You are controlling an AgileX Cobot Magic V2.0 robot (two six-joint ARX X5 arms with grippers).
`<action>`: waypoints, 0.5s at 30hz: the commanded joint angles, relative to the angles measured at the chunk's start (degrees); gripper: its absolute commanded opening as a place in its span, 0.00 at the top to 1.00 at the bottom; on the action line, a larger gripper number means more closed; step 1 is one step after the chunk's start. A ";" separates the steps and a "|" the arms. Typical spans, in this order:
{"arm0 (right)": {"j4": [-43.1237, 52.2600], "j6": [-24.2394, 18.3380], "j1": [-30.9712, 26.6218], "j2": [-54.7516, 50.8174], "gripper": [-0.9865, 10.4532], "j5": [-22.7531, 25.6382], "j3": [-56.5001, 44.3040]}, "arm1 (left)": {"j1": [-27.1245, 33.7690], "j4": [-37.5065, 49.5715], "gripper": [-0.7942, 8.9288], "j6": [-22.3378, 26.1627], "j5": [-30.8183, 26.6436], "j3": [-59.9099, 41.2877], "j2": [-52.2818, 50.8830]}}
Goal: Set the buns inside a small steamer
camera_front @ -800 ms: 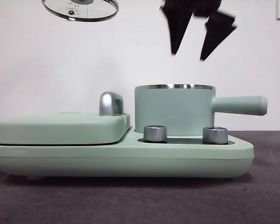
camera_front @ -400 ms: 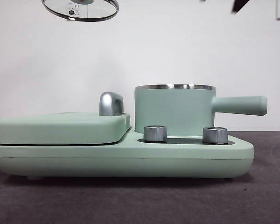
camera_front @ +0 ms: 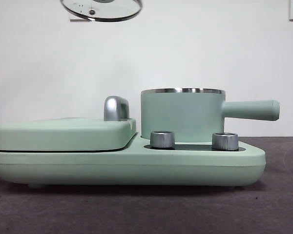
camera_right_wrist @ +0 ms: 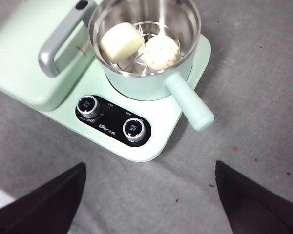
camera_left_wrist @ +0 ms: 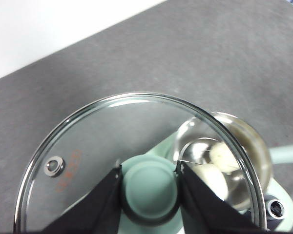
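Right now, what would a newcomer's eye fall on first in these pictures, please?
Probably the glass lid, held in the air by its green knob in the left tool, high above the griddle. Next, the two buns lying side by side in the open steamer. The right tool hangs open above the table.

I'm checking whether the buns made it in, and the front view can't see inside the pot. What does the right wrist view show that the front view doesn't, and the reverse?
Only the right wrist view: both buns, the smooth bun and the ridged bun, lying side by side on the rack inside the small steamer, and the right gripper, open, high above the table.

Only the front view: the glass lid held up above the appliance.

Both: the steamer uncovered, its straight handle, the two knobs and the chrome handle.
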 commanded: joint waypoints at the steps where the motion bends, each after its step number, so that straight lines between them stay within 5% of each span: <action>1: 2.75 3.45 0.35 -8.00 0.55 -0.09 -5.44 | -2.10 1.20 0.90 -0.20 0.33 1.68 1.42; 15: 2.64 4.00 0.33 -32.26 0.55 -3.15 -12.61 | -11.65 1.70 0.90 1.62 0.33 1.64 8.11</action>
